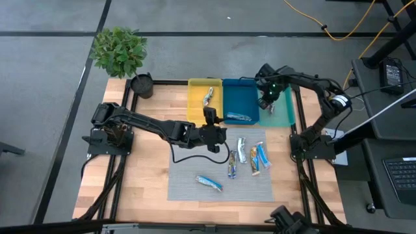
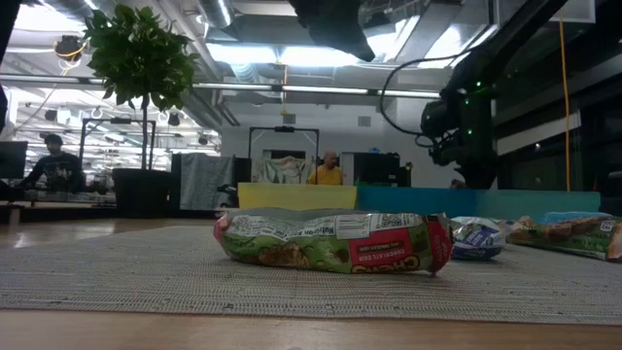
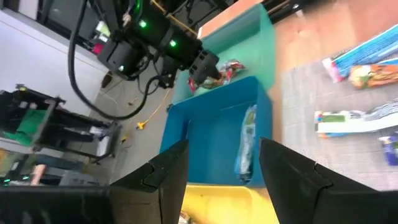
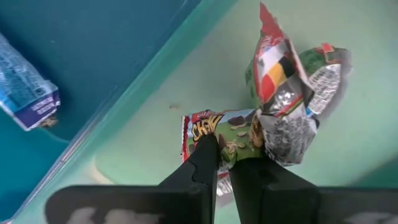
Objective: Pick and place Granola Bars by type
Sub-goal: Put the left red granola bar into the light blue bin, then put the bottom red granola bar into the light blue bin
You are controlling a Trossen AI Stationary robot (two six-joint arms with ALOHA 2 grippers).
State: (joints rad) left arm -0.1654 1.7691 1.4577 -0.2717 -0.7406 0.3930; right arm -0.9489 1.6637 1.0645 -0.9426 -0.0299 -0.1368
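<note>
Over the green tray (image 1: 283,114), right tool (image 4: 225,163) pinches a green-red bar (image 4: 231,138) beside another bar (image 4: 292,93) lying there. Left tool (image 3: 222,165) spread above the mat (image 1: 188,182); blue bar (image 3: 245,146) in blue tray (image 1: 242,99); five bars loose on mat

The right gripper (image 4: 225,163) is closed, its two dark fingers (image 4: 202,171) pinching the end of a green and red granola bar (image 4: 227,138) whose wrapper shows part of the word "CHEWY". The bar hangs over the pale green floor of the teal tray (image 4: 155,134). Touching it and farther from the fingers sits a second bar, crumpled (image 4: 292,93), with a red, white and silver wrapper bunched upward. Across the teal tray's wall lies the deeper blue tray (image 4: 93,56), holding a blue-and-white bar (image 4: 25,87) on its floor, well apart from the other two.
</note>
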